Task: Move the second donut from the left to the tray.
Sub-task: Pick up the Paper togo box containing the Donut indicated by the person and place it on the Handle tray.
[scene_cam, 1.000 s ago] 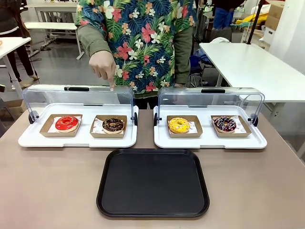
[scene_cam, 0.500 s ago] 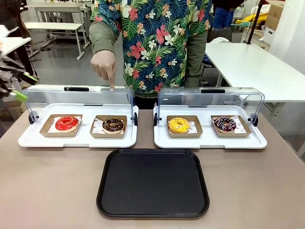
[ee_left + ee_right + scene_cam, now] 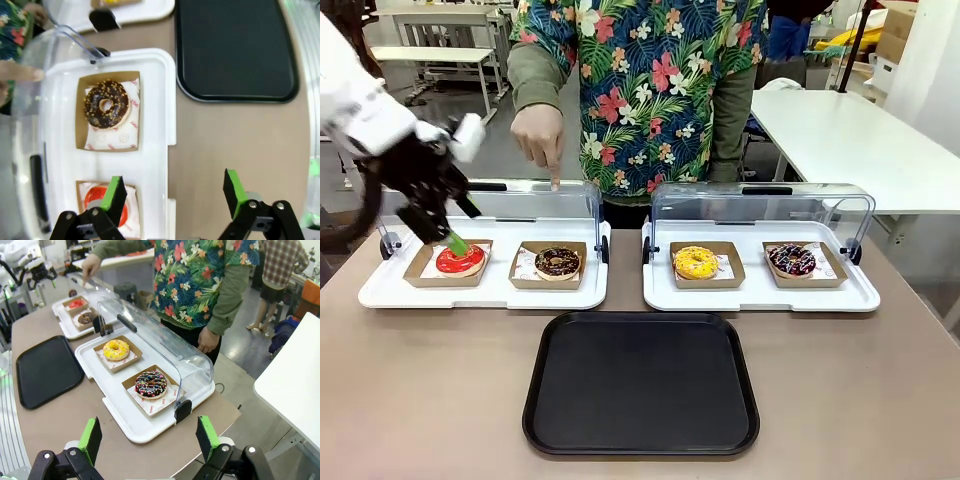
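Left fingers (image 3: 456, 243) arrived, spread, part-hiding red donut (image 3: 466, 264).

Red-glazed donut (image 3: 91, 200) partly behind a finger of the left hand (image 3: 173, 180), tray (image 3: 235, 50) cut by top edge, left arm (image 3: 360, 110) blurred

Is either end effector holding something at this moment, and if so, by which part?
Nothing is held. The left end effector hangs open by the red donut, and the right end effector is open and empty too.
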Available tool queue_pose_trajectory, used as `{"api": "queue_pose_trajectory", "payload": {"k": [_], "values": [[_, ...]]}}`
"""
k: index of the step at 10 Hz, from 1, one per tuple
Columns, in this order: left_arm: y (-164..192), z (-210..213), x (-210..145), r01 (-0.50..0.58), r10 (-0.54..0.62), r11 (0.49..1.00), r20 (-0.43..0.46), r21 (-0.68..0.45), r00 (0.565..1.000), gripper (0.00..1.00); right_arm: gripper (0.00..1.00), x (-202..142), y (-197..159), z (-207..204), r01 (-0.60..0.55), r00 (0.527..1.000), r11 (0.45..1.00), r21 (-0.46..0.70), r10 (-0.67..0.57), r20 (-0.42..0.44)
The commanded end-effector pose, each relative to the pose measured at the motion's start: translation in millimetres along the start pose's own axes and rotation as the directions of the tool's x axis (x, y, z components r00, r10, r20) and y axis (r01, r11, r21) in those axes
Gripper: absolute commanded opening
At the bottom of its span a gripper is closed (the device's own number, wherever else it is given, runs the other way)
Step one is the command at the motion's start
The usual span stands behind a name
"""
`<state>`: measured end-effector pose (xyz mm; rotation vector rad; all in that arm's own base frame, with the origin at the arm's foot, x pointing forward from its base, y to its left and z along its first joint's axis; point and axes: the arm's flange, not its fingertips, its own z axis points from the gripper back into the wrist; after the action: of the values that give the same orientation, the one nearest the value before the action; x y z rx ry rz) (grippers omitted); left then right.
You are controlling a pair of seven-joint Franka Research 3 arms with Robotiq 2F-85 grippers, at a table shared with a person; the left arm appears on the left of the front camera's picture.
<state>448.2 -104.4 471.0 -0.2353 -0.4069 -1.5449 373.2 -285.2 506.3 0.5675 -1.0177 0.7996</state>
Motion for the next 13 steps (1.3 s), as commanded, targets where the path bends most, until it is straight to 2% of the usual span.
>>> {"api": "queue_pose_trajectory", "payload": {"k": [1,3,6,8,9,13], "values": [[1.9,-33.5,9.9,0.009,-0.001,0.997,-0.106,0.071,0.994,1.00,1.00,1.6,-0.3,0.2,-0.009,1.000,1.000,-0.001,0.009,0.016],[13.0,-72.4,21.8,0.038,-0.016,0.991,-0.169,0.130,0.986,1.00,1.00,1.6,-0.3,0.2,-0.009,1.000,1.000,-0.001,0.009,0.016],[41.1,-110.4,26.6,0.039,-0.017,0.994,-0.203,0.102,0.979,1.00,1.00,1.6,-0.3,0.2,-0.009,1.000,1.000,-0.001,0.009,0.016],[49.5,-109.9,23.9,0.005,0.015,0.990,-0.143,0.139,0.990,1.00,1.00,1.6,-0.3,0.2,-0.009,1.000,1.000,-0.001,0.009,0.016],[36.8,-117.5,20.3,0.047,-0.028,0.994,-0.181,0.100,0.983,1.00,1.00,1.6,-0.3,0.2,-0.009,1.000,1.000,-0.001,0.009,0.016],[43.5,-120.7,22.3,0.038,-0.019,0.994,-0.175,0.101,0.984,1.00,1.00,1.6,-0.3,0.2,-0.009,1.000,1.000,-0.001,0.009,0.016]]}}
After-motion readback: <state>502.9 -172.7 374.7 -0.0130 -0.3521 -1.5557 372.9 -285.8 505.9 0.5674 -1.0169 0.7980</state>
